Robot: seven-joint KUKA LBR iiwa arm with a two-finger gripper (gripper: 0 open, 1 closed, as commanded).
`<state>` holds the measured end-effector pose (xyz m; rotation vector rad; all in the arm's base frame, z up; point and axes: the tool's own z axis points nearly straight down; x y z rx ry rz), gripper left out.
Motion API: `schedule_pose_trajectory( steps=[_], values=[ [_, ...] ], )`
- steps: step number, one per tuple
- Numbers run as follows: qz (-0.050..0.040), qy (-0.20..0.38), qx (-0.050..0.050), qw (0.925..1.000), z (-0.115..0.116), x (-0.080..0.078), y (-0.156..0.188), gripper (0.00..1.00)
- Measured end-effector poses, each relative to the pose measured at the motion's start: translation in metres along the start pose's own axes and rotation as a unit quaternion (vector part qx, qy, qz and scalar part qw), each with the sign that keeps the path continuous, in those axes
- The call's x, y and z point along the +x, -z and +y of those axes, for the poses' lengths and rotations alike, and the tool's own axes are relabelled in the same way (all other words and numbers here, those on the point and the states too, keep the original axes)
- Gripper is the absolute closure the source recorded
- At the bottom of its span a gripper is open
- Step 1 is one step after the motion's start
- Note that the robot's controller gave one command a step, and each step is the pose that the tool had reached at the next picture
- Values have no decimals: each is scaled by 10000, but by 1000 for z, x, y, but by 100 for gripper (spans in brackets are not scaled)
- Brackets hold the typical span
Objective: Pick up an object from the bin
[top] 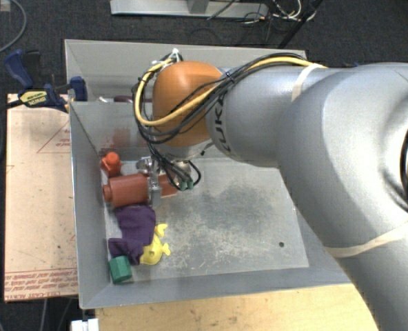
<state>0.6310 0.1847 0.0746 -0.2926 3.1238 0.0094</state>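
Camera view: gripper (pixel 153 179) sits low at the right end of the rust-red cylinder (pixel 127 190), nine o'clock in the bin (pixel 245 212). Claw opening, hold: cannot tell. Best straddle it squarely, clear of the purple cloth (pixel 136 226) at its six o'clock.

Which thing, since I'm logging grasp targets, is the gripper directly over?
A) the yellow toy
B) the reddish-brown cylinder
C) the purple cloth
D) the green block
B: the gripper sits right over the reddish-brown cylinder by the bin's left wall, while the purple cloth, the yellow toy and the green block lie further along that wall towards the near corner.
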Motion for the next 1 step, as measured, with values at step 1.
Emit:
schedule_pose_trajectory(
  steps=[1],
  values=[
    [6,1,1,10000,0,0,13,100]
  ],
)
